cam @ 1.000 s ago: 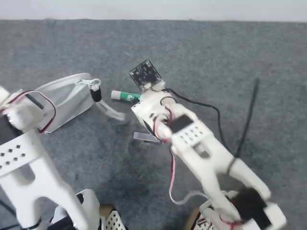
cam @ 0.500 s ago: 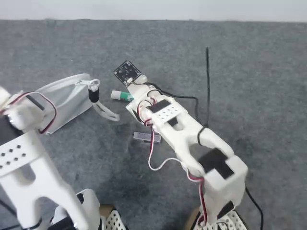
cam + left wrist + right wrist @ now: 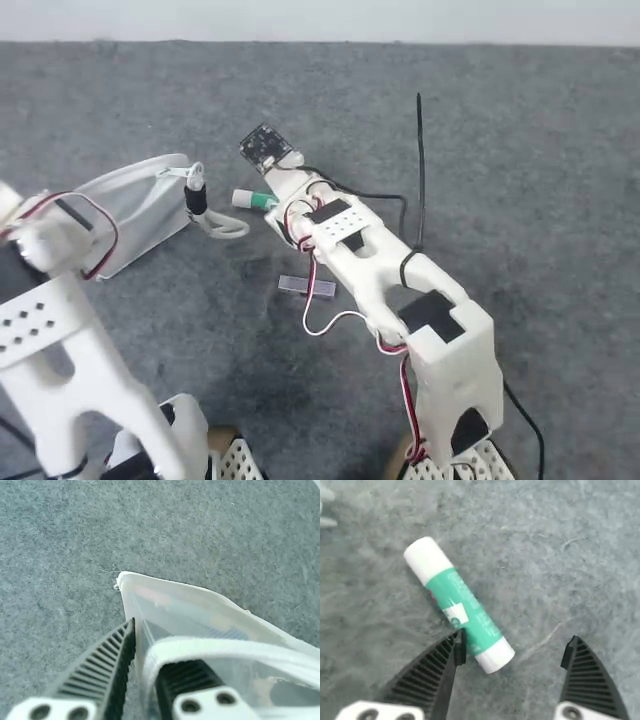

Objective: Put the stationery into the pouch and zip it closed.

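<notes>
Pouch (image 3: 130, 215) at L of desk (image 3: 520, 150), glue stick (image 3: 254, 200) just R of it, end between R fingers (image 3: 445, 665), 1 flat piece (image 3: 307, 288) nearer arms.

From the fixed high camera we look down over the whole table (image 3: 540, 180), while our wrist cameras sit close above it, the left facing the pouch (image 3: 200, 605), the right the glue stick (image 3: 457, 600), both shared with the high view.
</notes>
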Action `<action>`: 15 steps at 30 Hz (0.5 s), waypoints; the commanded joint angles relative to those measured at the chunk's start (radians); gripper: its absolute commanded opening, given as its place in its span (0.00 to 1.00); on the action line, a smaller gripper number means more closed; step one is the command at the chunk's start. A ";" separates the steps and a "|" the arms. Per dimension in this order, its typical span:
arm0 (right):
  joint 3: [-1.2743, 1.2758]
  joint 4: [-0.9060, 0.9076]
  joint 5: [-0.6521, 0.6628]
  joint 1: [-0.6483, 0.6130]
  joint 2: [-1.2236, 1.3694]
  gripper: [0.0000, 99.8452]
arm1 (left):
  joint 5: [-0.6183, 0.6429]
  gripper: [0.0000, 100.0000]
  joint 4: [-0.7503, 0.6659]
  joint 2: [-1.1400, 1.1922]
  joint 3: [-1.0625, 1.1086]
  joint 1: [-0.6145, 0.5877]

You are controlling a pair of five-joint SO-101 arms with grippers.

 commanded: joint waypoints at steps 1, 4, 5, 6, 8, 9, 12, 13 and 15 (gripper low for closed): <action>-0.061 0.038 0.052 0.010 -0.022 0.30 | 0.012 0.01 -0.040 0.002 -0.010 0.000; -0.061 0.053 0.055 0.010 -0.022 0.30 | 0.012 0.01 -0.040 0.002 -0.004 0.000; -0.061 0.053 0.057 0.010 -0.022 0.30 | 0.012 0.01 -0.040 0.002 -0.004 0.000; -0.061 0.056 0.057 0.010 -0.021 0.30 | 0.012 0.01 -0.040 0.002 -0.004 0.000; -0.061 0.056 0.057 0.010 -0.021 0.30 | 0.012 0.01 -0.040 0.002 -0.004 0.000; -0.061 0.056 0.057 0.010 -0.021 0.30 | 0.012 0.01 -0.040 0.002 -0.004 0.000; -0.057 0.051 0.055 0.010 -0.021 0.30 | 0.012 0.01 -0.040 0.002 -0.004 0.000; -0.057 0.050 0.055 0.010 -0.021 0.30 | 0.012 0.01 -0.040 0.002 -0.004 0.000; -0.060 0.048 0.057 0.010 -0.004 0.30 | 0.012 0.01 -0.040 0.002 -0.004 0.000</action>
